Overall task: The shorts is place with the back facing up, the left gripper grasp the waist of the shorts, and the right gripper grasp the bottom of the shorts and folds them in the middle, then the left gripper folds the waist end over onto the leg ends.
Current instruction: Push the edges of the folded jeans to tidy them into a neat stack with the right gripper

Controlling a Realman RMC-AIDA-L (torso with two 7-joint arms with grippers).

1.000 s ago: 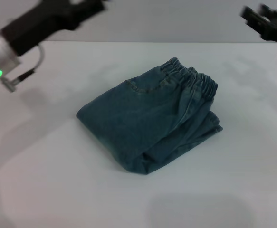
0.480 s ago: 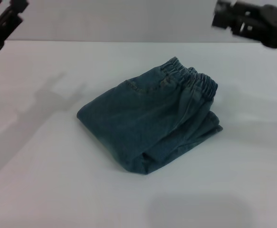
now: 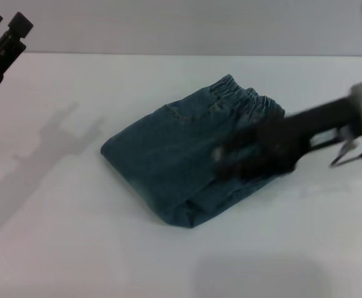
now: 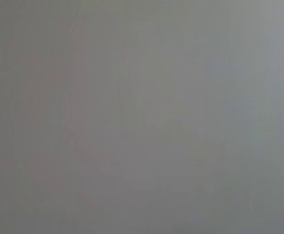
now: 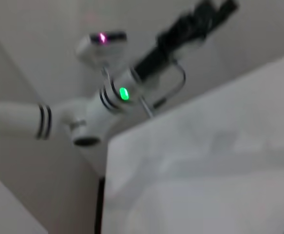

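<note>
Since half a second ago our right gripper (image 3: pixel 255 154) has swept in from the far right, now blurred over the shorts (image 3: pixel 181 155); its opening we cannot tell. These lie folded mid-table, waist (image 3: pixel 249 99) far right, long axis diagonal. Our left gripper (image 3: pixel 4 40), open, hangs far left, well apart

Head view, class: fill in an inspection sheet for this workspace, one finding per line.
Surface: white table, bare around the garment.
Job's things: shorts folded into a compact bundle, waist of the shorts on top.
Clutter: nothing seen.
Grippers: left hand raised at the far left edge, open; right hand blurred over the shorts' right side.
Cables: thin lines beside the right wrist, unclear.
Surroundings: plain grey wall.
</note>
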